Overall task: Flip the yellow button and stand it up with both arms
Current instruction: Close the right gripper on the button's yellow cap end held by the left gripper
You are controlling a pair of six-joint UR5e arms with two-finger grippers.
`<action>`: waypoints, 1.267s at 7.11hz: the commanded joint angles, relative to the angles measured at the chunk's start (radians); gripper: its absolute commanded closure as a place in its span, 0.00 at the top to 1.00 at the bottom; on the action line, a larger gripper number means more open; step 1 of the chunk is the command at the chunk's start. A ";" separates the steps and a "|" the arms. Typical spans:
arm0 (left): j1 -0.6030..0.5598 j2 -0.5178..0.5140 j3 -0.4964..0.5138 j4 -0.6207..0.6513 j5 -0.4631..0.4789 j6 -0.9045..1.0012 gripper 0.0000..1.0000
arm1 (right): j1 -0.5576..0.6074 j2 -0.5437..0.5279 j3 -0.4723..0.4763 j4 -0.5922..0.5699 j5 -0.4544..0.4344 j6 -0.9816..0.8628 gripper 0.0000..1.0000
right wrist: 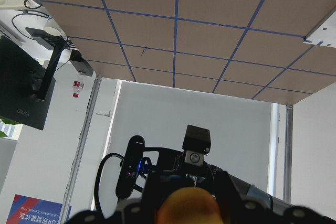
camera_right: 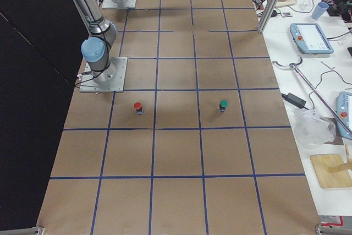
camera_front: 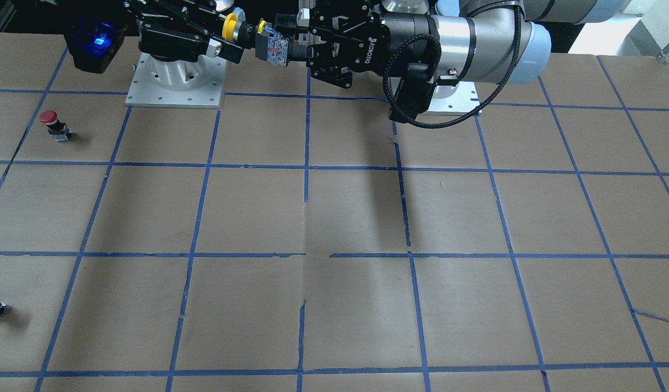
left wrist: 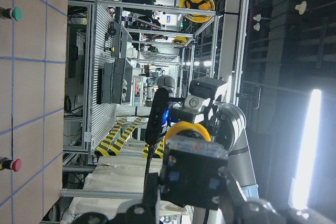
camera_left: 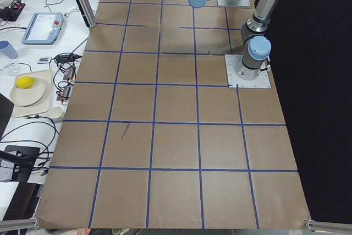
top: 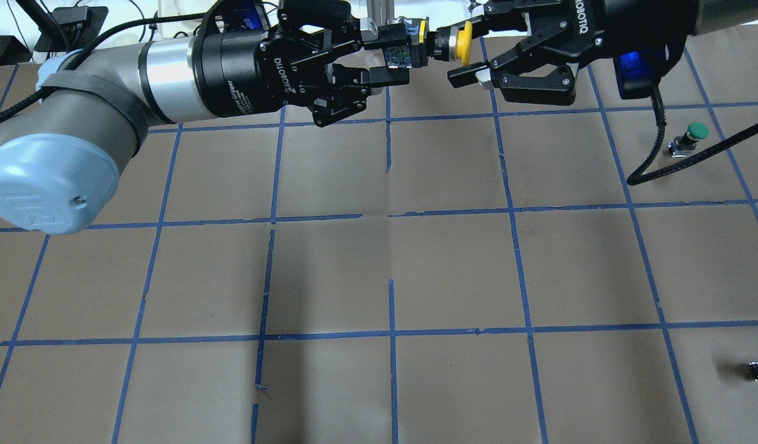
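This is a robotics lab: past the left gripper (left wrist: 191,187) stand aluminium frames (left wrist: 157,6), equipment racks (left wrist: 113,72), a yellow hard hat (left wrist: 197,4) and striped floor markings (left wrist: 118,135).

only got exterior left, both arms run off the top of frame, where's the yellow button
Observer: The yellow button is off the table, held in the air between the two grippers.
Operator: who's got it
Observer: The left gripper is shut on its boxy contact block.
Operator: and the right one
Observer: The right gripper is open, with its fingers spread either side of the yellow cap. It doesn't appear to be clamping it.
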 commanded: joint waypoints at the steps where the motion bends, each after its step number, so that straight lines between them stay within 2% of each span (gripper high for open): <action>1: 0.000 -0.001 0.001 0.000 0.000 0.000 0.19 | -0.002 0.001 0.000 0.000 0.024 0.001 0.23; 4: -0.002 -0.002 0.001 0.000 0.000 0.000 0.20 | -0.004 0.003 0.000 0.000 0.026 0.001 0.21; 5: -0.002 -0.005 0.001 0.000 0.002 0.000 0.29 | -0.004 0.003 0.000 0.000 0.026 0.001 0.20; 6: -0.002 -0.008 0.001 0.000 0.005 -0.009 0.42 | -0.004 0.003 -0.002 0.000 0.026 0.001 0.19; 7: -0.002 -0.002 0.001 0.000 0.009 -0.015 0.74 | -0.004 0.003 -0.002 -0.001 0.026 0.000 0.18; 9: -0.002 -0.002 0.001 0.000 0.010 -0.015 0.74 | -0.004 0.004 -0.002 -0.001 0.029 0.001 0.16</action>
